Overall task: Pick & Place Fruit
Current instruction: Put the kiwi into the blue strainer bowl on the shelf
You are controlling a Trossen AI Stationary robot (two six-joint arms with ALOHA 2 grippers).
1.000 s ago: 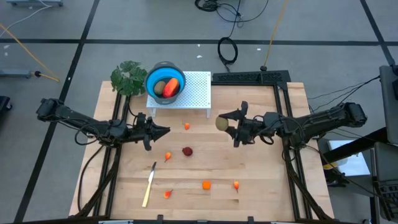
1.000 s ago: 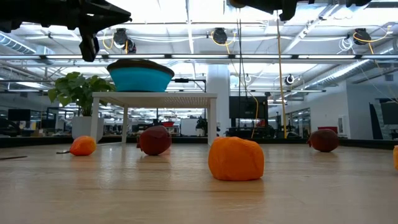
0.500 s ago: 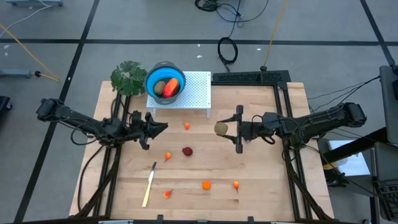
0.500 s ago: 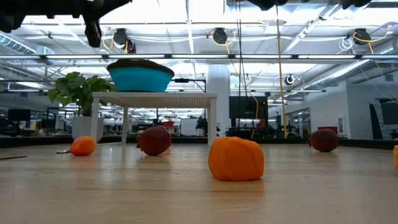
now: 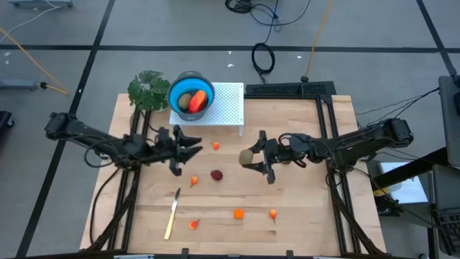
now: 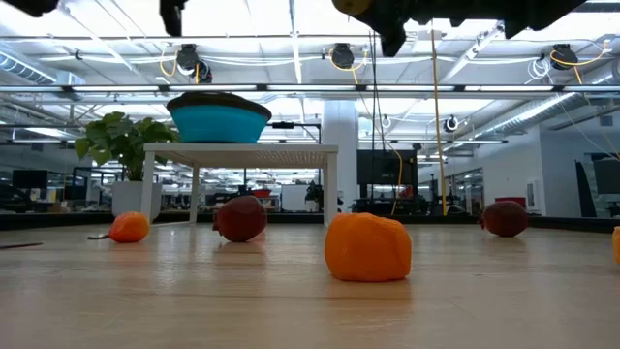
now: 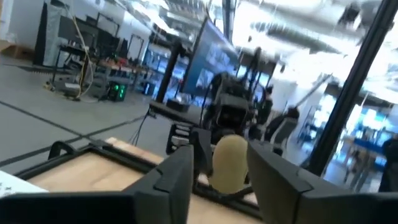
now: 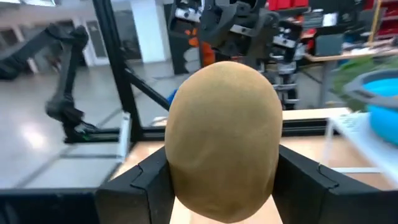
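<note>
My right gripper [image 5: 253, 157] hangs over the table's middle, shut on an olive-brown oval fruit [image 8: 224, 130]. My left gripper [image 5: 191, 148] is open and empty, raised above the table left of centre and pointing toward the right gripper. On the wood lie small orange pieces [image 5: 215, 146] [image 5: 193, 180] [image 5: 238, 213] and a dark red round fruit [image 5: 216, 174]. A blue bowl [image 5: 175, 93] on a white stand [image 5: 224, 108] holds another olive oval and a red-orange piece [image 5: 199, 100]. My right gripper pinches the oval fruit between its two fingers, one on each of its opposite sides [image 8: 177, 168]. The fingers [image 8: 140, 183] come in level from the table's right. The fruit is lifted clear of the table.
A pale-handled knife [image 5: 172, 214] lies near the front left. A green plant [image 5: 149, 90] stands beside the bowl at the back left. More orange pieces [image 5: 273, 213] [image 5: 192, 224] lie near the front edge. A black frame [image 5: 327, 108] borders the table's right side.
My left gripper has opened, risen and rolled, and has drifted a little toward the table's middle. My right gripper has rolled about its own line and carried the oval fruit toward the table's left and a little nearer, still clear of the wood.
</note>
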